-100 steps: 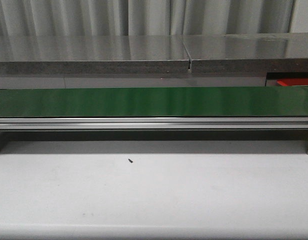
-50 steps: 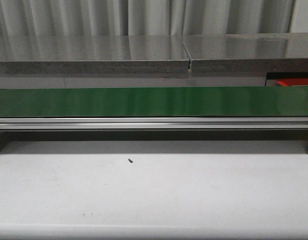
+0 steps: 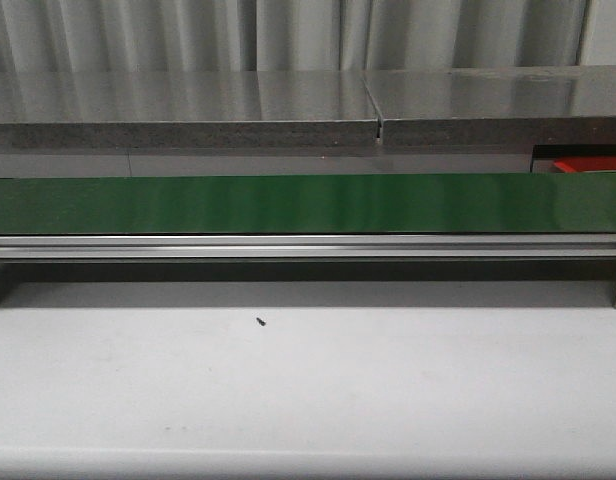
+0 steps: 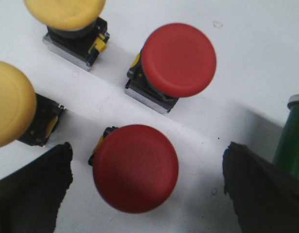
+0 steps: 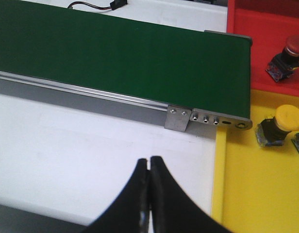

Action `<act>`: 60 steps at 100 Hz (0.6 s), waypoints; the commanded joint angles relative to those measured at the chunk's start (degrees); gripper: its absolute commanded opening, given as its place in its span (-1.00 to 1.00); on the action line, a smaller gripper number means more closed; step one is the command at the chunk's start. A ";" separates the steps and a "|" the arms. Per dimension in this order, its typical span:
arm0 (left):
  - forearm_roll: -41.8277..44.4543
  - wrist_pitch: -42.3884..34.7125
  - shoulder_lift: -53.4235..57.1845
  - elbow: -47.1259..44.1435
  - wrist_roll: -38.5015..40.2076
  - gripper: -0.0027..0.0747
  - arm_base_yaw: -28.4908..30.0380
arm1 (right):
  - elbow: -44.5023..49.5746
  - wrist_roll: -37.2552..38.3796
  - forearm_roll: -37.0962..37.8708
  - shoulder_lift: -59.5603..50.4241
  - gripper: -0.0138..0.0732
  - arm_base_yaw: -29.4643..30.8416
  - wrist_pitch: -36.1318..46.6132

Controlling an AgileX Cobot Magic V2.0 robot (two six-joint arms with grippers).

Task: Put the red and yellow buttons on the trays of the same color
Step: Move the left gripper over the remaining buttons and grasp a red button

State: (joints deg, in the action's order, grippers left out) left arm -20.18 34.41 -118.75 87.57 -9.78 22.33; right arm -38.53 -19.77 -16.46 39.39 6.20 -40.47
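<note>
Left tool is hanging wide open, pointing down over the white surface; its two dark fingers are sitting apart on either side of a red button. That button is lying directly between and below the fingers, cap up, so its axis is running along the tool's approach. A second red button is standing just beyond it, with two yellow buttons off to one side. A green cylinder is showing beside the other finger.

Right tool is closed on nothing, fingers pressed together, hovering over bare surface near the end of the green conveyor. The yellow tray beside it is holding a yellow button; the red tray beyond is holding a red one.

Judgement: left arm is much nearer the loose buttons; straight descent and close should take the near red one.
</note>
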 commanded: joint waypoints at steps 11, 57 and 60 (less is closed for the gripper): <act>-0.76 -2.43 2.64 1.79 0.59 0.59 0.18 | -1.62 -0.41 -0.51 -0.24 -0.95 -0.13 3.24; -0.76 -4.21 2.56 1.79 0.59 -0.21 0.18 | -1.62 -0.41 -0.51 -0.24 -0.95 -0.13 3.24; -0.62 -4.25 2.56 1.79 0.34 -0.31 0.18 | -1.62 -0.41 -0.51 -0.24 -0.95 -0.13 3.24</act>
State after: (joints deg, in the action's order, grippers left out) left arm -20.18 32.89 -119.46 87.61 -9.78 22.33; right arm -38.53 -19.77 -16.46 39.39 6.20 -40.47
